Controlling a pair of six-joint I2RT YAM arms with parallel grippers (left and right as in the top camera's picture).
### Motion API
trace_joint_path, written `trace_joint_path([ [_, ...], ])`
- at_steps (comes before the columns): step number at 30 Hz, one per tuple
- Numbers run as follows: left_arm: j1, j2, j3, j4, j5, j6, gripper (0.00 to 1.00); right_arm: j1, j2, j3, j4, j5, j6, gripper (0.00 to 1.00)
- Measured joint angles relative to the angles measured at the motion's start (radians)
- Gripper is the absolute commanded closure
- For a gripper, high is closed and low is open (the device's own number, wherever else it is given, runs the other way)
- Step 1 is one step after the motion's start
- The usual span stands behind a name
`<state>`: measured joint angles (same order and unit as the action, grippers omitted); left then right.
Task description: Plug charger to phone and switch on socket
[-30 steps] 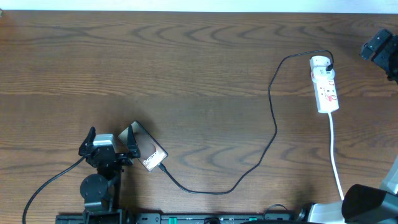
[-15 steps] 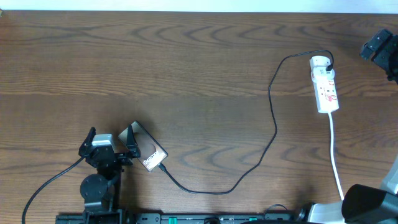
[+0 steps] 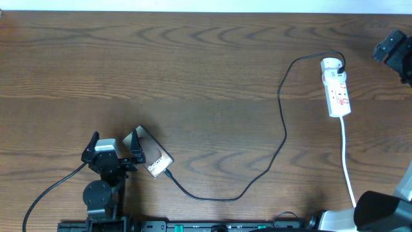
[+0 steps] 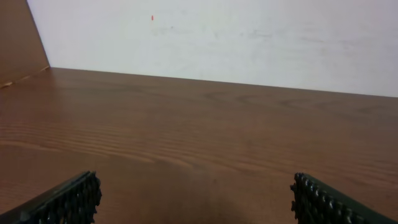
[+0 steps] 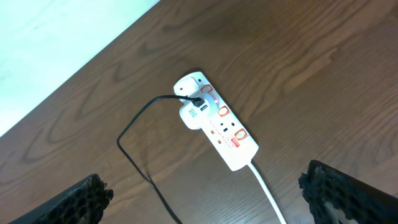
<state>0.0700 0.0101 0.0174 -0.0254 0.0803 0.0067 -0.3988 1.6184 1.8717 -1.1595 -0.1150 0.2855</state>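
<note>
The left gripper [image 3: 114, 145] is held wide open and empty just beside the phone [image 3: 153, 156]; the right gripper [image 5: 211, 199], equally open and empty, is kept near the socket [image 3: 336, 90], well apart from the phone. Nothing has been moved in the last second. The charger [image 3: 283, 129] is seen meeting the phone's lower end, so plugging is judged done and only the switch is left

We cannot tell from overhead whether the charger [image 3: 285, 129] tip is seated in the phone [image 3: 152, 155]. The socket [image 3: 337, 95] switch positions are too small to read.

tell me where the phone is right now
In the overhead view the phone lies at the front left of the table, just beside the left gripper, with the charger meeting its end.
</note>
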Motion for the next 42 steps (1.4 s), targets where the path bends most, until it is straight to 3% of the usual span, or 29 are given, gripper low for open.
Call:
trace_joint_path([
  [13,0.000,0.000,0.000,0.000,0.000,-0.003,0.03,0.000,-0.048,-0.002,-0.034,0.003,0.000,0.01],
  [18,0.000,0.000,0.000,0.000,0.000,-0.003,0.03,0.008,-0.197,-0.005,-0.049,0.006,0.008,0.01],
  [22,0.000,0.000,0.000,0.000,0.000,-0.003,0.03,0.057,-0.362,-0.063,0.061,0.009,0.023,0.01],
  [28,0.000,0.000,0.001,-0.001,0.003,-0.003,0.03,0.178,-0.593,-0.363,0.467,0.007,0.029,0.01],
  [38,0.000,0.001,0.002,-0.001,0.011,-0.004,0.03,0.334,-0.863,-1.195,1.566,0.011,0.003,0.01],
  [42,0.000,0.000,0.002,-0.001,0.013,-0.003,0.03,0.389,-0.951,-1.475,1.801,0.008,-0.104,0.01],
])
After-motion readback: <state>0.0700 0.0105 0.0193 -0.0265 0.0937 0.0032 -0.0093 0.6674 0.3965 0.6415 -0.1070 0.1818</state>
